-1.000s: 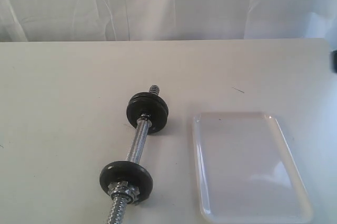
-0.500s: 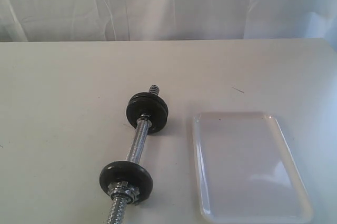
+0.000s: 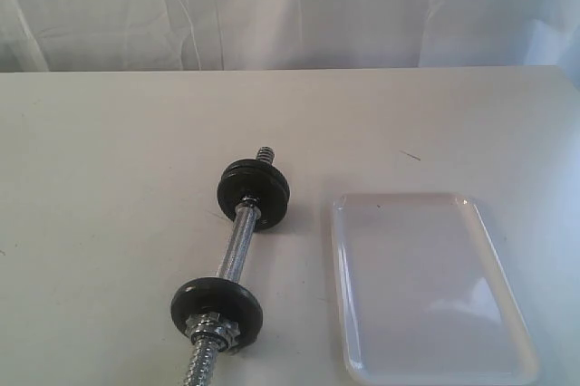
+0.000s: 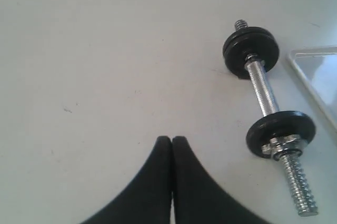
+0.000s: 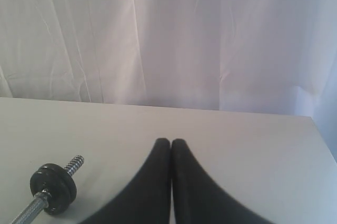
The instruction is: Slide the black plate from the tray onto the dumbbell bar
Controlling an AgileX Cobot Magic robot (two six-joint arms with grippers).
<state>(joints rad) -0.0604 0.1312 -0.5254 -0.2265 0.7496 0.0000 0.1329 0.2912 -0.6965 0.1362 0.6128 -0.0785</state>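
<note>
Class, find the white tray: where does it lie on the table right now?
In the exterior view, the tray lies on the right of the table, near the lower edge, just right of the dumbbell bar and apart from it.

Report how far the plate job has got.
Looks done: the tray holds no plate, and the dumbbell bar carries a far black disc and a near black disc. In hand: nothing; the left gripper and right gripper are shut and hold nothing. Left: nothing visible.
</note>
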